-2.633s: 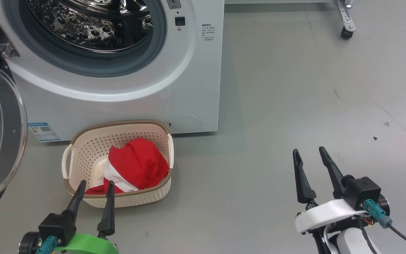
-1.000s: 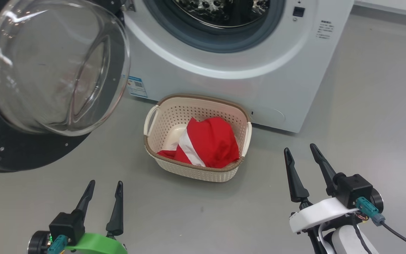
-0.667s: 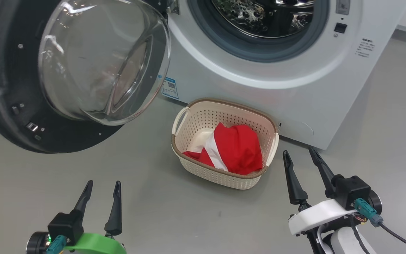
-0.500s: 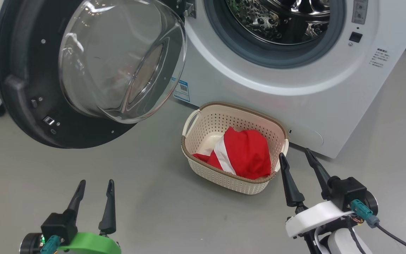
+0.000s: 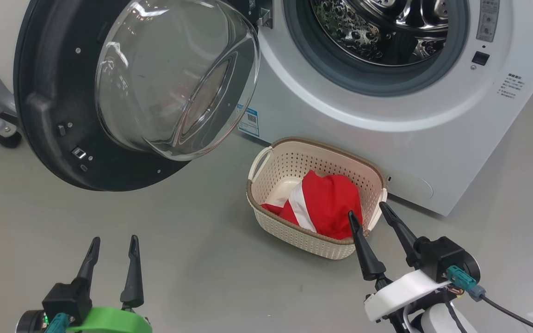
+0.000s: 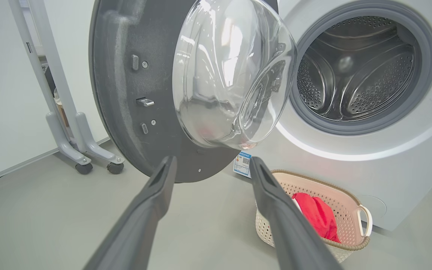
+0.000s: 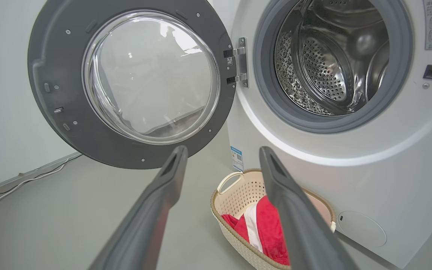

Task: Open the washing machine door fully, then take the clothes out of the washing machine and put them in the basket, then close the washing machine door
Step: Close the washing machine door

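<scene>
Just ahead of the right gripper [image 5: 366, 209], spread and empty, sits the basket [image 5: 294, 231] holding the clothes [image 5: 331, 203]; the left gripper [image 5: 114, 238], equally spread, hangs well apart.

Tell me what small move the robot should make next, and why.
Probably raise the open left gripper toward the washing machine door to start swinging it shut: the clothes lie in the basket, the drum looks empty, and the door stands wide open.
</scene>
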{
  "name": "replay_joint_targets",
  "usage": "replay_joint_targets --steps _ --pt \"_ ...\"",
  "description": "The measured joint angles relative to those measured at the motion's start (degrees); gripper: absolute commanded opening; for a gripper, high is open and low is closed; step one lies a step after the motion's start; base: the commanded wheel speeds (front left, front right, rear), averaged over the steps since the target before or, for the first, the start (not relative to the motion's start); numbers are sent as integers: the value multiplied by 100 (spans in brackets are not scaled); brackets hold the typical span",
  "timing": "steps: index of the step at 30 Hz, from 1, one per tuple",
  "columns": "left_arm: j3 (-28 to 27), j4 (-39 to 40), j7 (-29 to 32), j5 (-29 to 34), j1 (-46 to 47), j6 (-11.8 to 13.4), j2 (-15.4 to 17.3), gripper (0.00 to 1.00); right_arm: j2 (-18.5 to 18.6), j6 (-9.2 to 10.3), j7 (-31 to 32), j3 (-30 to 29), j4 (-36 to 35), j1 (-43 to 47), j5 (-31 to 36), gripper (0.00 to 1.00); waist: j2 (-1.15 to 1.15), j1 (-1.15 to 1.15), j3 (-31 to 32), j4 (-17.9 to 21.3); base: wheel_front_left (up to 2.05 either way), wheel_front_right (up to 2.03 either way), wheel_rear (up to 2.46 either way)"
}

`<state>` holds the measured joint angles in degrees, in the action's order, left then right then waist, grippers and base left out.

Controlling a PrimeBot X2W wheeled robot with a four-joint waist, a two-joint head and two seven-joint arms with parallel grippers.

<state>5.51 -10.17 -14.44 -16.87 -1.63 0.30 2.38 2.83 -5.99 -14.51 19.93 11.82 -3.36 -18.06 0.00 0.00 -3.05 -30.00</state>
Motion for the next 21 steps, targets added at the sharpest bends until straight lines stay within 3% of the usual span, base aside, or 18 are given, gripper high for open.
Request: replay_joint_targets --steps 21 --pt "-5 133 0 0 -101 42 0 100 0 -42 0 44 75 -91 -53 100 0 0 -42 -1 0 0 0"
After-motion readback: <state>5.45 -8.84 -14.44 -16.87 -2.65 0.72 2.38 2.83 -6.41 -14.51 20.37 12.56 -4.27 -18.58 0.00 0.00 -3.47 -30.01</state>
